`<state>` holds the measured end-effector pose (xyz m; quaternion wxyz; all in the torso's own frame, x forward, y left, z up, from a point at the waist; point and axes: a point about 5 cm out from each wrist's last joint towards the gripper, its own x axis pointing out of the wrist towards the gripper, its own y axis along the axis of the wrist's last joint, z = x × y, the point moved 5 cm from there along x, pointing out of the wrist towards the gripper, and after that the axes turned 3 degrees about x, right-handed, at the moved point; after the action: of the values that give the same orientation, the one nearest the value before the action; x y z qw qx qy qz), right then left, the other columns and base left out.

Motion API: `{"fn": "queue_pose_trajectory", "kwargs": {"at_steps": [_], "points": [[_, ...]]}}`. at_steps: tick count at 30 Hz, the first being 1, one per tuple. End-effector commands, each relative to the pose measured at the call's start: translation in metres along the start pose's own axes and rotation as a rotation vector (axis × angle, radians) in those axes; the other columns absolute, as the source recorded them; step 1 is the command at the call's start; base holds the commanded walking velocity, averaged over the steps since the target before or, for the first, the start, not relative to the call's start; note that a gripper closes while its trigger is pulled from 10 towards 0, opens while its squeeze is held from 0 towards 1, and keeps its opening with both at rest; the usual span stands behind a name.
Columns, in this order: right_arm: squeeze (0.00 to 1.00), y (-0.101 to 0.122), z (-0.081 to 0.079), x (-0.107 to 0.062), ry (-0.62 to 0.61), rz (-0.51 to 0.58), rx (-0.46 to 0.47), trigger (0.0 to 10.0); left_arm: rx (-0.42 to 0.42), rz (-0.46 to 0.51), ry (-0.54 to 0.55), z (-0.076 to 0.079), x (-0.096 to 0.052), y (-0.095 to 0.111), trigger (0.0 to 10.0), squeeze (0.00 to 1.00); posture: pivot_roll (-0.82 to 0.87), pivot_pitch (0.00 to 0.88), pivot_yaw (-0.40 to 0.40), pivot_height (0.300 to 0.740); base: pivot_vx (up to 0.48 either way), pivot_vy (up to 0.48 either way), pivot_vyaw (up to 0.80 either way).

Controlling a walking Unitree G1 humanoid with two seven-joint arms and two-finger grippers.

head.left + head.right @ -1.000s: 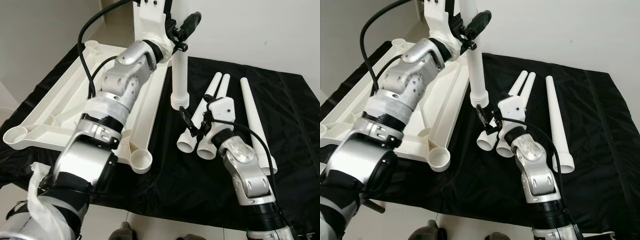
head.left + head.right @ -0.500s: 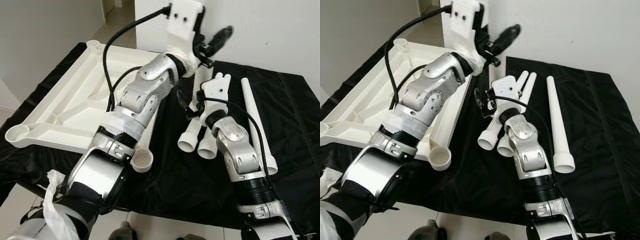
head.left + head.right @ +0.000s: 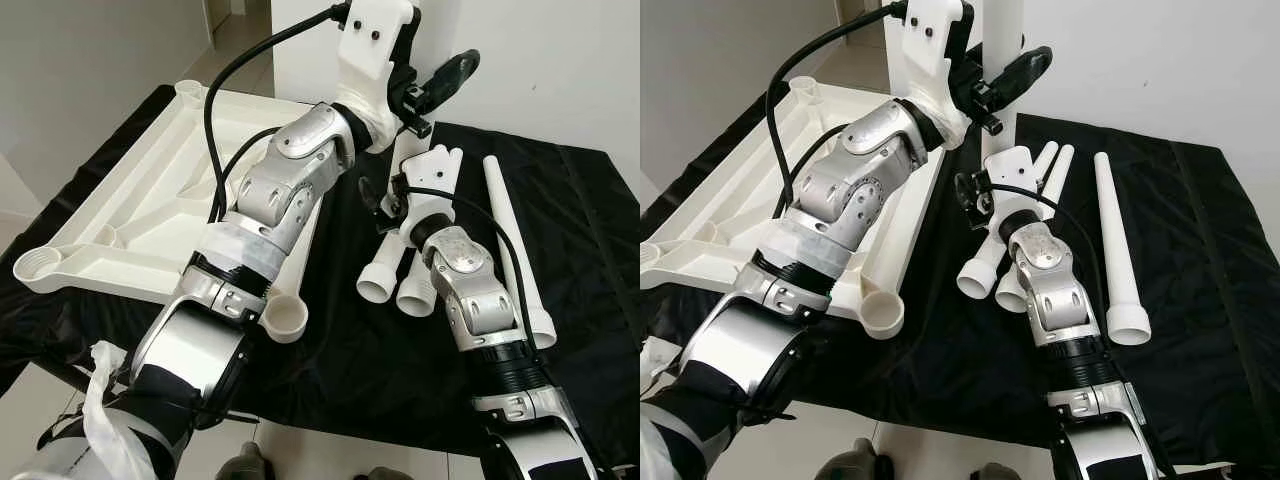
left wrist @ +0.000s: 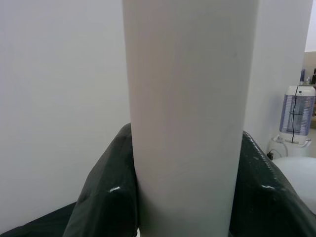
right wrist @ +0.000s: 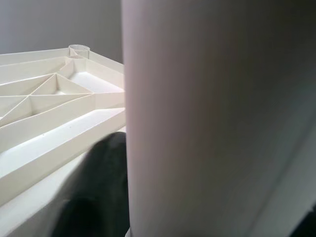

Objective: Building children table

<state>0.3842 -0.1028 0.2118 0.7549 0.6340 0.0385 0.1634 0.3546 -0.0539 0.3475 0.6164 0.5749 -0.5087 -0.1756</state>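
Left silver arm is reaching up and forward, elbow bent, white wrist housing raised high; left gripper with its two long black fingers is clamping a white plastic tube-shaped table leg held upright, one black finger pressing on each side; right silver arm is angling forward and up, forearm steep; right gripper is sitting against the same leg lower down, finger state unclear.

four white legs – one upturned tabletop – two arms
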Motion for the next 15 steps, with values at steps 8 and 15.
{"fn": "queue_pose_trajectory", "kwargs": {"at_steps": [8,15], "points": [[0.00,0.0048,-0.0015,0.0016,-0.006,0.024,-0.009,0.0,0.001,-0.008,-0.056,0.0133,0.0048,-0.0012,10.0,0.00,0.03,0.000,-0.015,0.740,0.000,0.000,0.00],[0.00,0.0049,0.0019,-0.0013,-0.050,0.025,0.017,10.0,0.008,-0.040,-0.055,0.0126,0.0049,-0.0067,10.0,0.00,0.03,0.000,-0.006,0.740,0.000,0.000,0.00]]}}
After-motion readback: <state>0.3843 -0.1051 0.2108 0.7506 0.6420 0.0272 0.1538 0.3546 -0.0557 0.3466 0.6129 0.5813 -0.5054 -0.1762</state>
